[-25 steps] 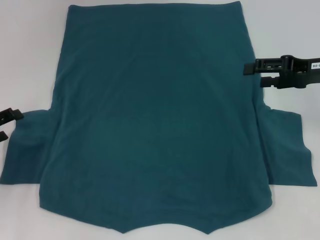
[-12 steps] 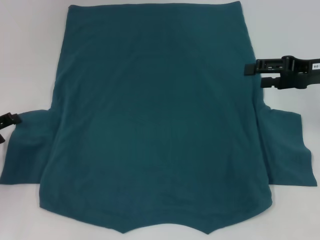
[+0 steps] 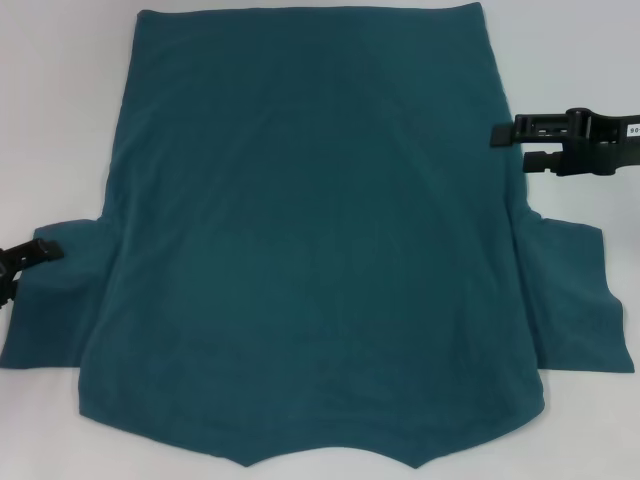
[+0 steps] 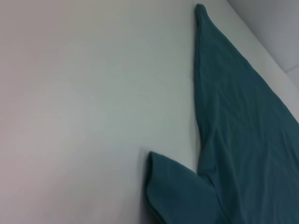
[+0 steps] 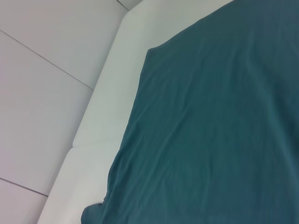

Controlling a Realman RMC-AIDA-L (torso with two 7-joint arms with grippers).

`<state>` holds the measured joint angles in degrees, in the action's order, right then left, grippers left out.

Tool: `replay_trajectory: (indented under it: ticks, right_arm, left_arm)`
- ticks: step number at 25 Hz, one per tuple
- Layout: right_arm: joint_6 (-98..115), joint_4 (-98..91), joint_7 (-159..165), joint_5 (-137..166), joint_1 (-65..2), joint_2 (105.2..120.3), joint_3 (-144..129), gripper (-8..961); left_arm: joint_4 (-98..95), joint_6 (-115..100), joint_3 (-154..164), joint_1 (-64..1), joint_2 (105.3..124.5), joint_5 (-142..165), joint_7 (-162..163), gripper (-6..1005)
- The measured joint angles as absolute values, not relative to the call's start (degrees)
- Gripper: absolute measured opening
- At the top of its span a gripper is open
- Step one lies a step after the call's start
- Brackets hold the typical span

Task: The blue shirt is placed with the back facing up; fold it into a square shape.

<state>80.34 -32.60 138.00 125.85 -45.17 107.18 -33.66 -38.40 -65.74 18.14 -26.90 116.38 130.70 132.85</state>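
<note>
Shirt spread flat, both grippers at its edges

Cloth covered most of the white table point(image 3: 60, 100): the blue shirt point(image 3: 310, 230) lay back up and spread flat, hem at the far side, collar notch at the near edge, one short sleeve out to each side. Its back was plain, and only faint creases ran across it in the right wrist view point(image 5: 215, 116).

It looked like thin, soft cotton, so it would likely be light and limp, draping and wrinkling wherever it was lifted instead of holding a line. A pinch at a single point would probably bunch it. Better holds seemed to be the sleeve edge and the side seam, taken together so that a whole side could be carried over evenly.

At the robot's left, the left gripper point(image 3: 14, 262) sat low at the outer edge of the left sleeve, its dark fingers parted with nothing visibly between them. Whether they touched the fabric could not be told. The right gripper point(image 3: 512, 147) hung just beside the shirt's right side edge, farther up the body than the right sleeve, also parted and empty. No fold had been made yet.
</note>
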Motion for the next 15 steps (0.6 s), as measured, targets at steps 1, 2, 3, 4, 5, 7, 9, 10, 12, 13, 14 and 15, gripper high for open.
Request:
replay_trajectory:
  ticks: [1,2,3,4,5,7,9,10,12,13,14,15]
  right_arm:
    - [80.3,-32.6,138.0,125.9,-45.2,107.17,-33.5,921]
    - [80.3,-32.6,138.0,125.9,-45.2,107.15,-33.3,921]
    - [80.3,-32.6,138.0,125.9,-45.1,107.12,-33.2,921]
    - [80.3,-32.6,138.0,125.9,-45.1,107.09,-33.0,921]
    - [80.3,-32.6,138.0,125.9,-45.1,107.08,-32.8,920]
    - [80.3,-32.6,138.0,125.9,-45.0,107.06,-32.5,920]
    - [80.3,-32.6,137.9,125.9,-44.9,107.03,-32.5,920]
    - [80.3,-32.6,137.9,125.8,-44.8,107.00,-32.5,920]
    - [80.3,-32.6,137.9,125.6,-44.6,106.93,-32.4,920]
    - [80.3,-32.6,137.9,125.4,-44.4,106.90,-32.4,920]
    - [80.3,-32.6,137.9,125.0,-44.3,106.83,-32.4,920]
    - [80.4,-32.6,137.9,124.7,-44.1,106.79,-32.4,920]
  left_arm:
    - [-38.4,-65.9,18.4,-26.9,116.37,130.7,132.9,868]
    - [-38.4,-66.0,18.6,-27.0,116.38,130.7,133.0,862]
    - [-38.4,-66.1,19.0,-27.0,116.38,130.7,133.1,855]
    - [-38.4,-66.1,19.3,-27.2,116.39,130.7,133.2,849]
    - [-38.4,-66.1,19.5,-27.3,116.40,130.7,133.2,842]
    - [-38.4,-66.1,19.7,-27.5,116.41,130.7,133.3,830]
    - [-38.4,-66.1,19.7,-27.6,116.39,130.8,133.4,817]
    - [-38.4,-66.0,19.7,-27.6,116.37,130.8,133.6,810]
    - [-38.6,-65.8,19.7,-27.6,116.29,131.4,134.6,798]
    - [-38.7,-65.7,19.7,-27.6,116.28,131.8,135.0,791]
    - [-38.8,-65.6,19.6,-27.7,116.23,132.6,135.4,785]
    - [-38.9,-65.5,19.5,-27.8,116.19,133.2,135.7,778]
